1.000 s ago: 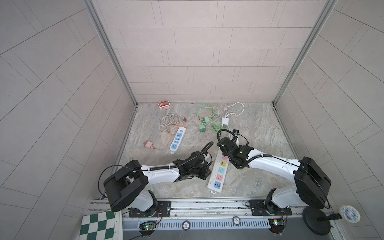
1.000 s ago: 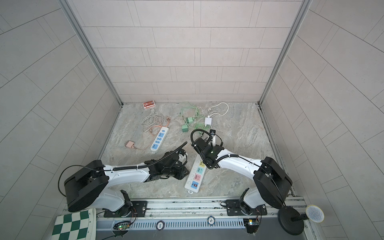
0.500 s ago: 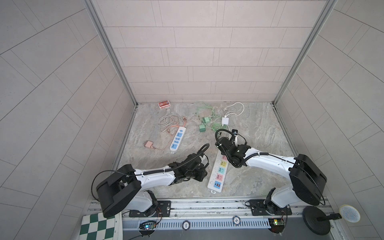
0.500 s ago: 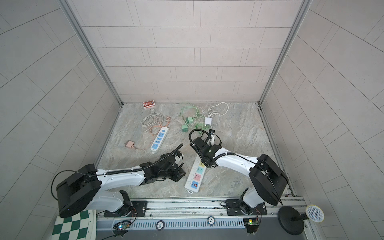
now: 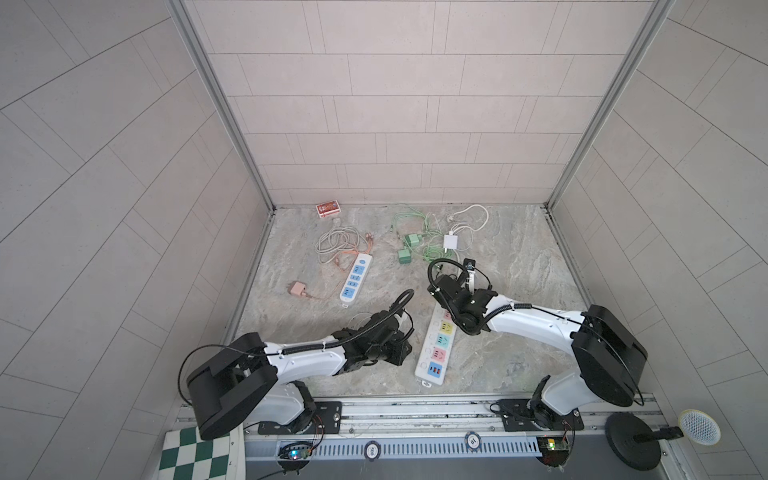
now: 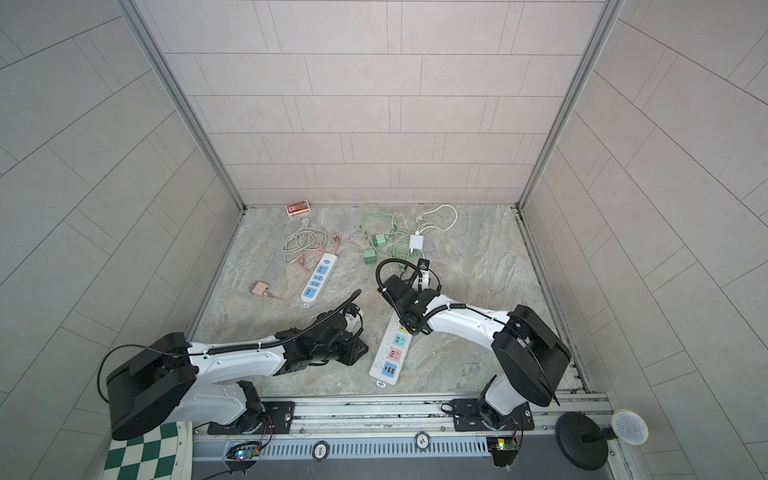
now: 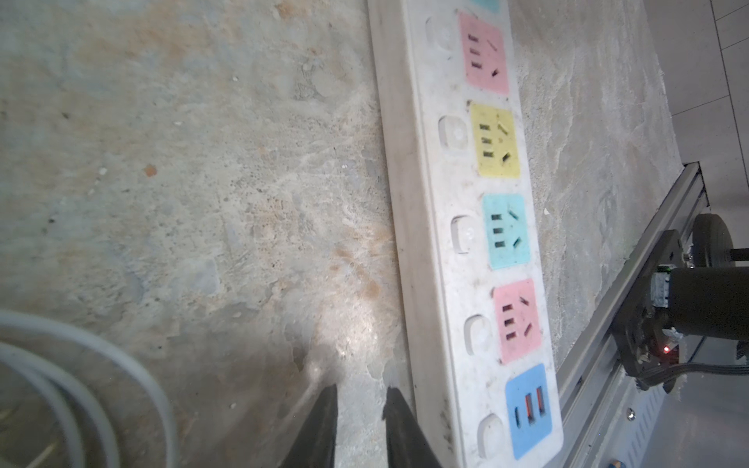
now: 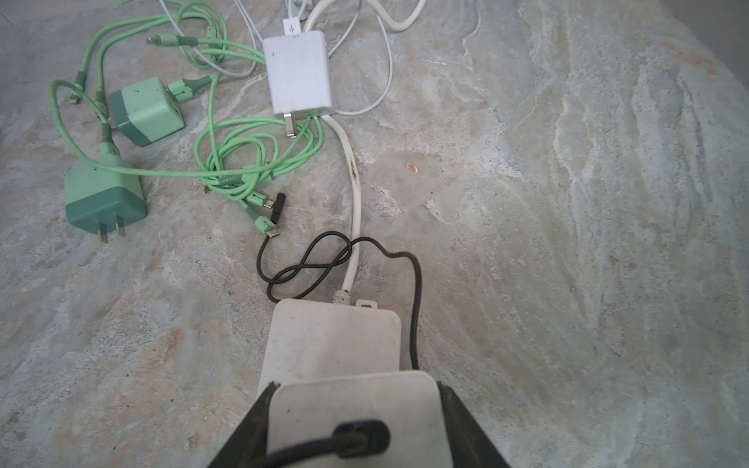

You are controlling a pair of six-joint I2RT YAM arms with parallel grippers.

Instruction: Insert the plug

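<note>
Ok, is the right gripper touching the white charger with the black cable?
Touching. In the right wrist view the white charger sits between the fingers of the right gripper, both flush against its sides with no gap.

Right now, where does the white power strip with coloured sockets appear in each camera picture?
Both top views: the power strip lies on the floor between the two arms.
Left wrist: the power strip runs beside the left tool, sockets showing.
Right wrist: only its plain end, just beyond the plug that the right tool holds.
Landmark: blue USB panel; the right wrist view lacks it.
</note>
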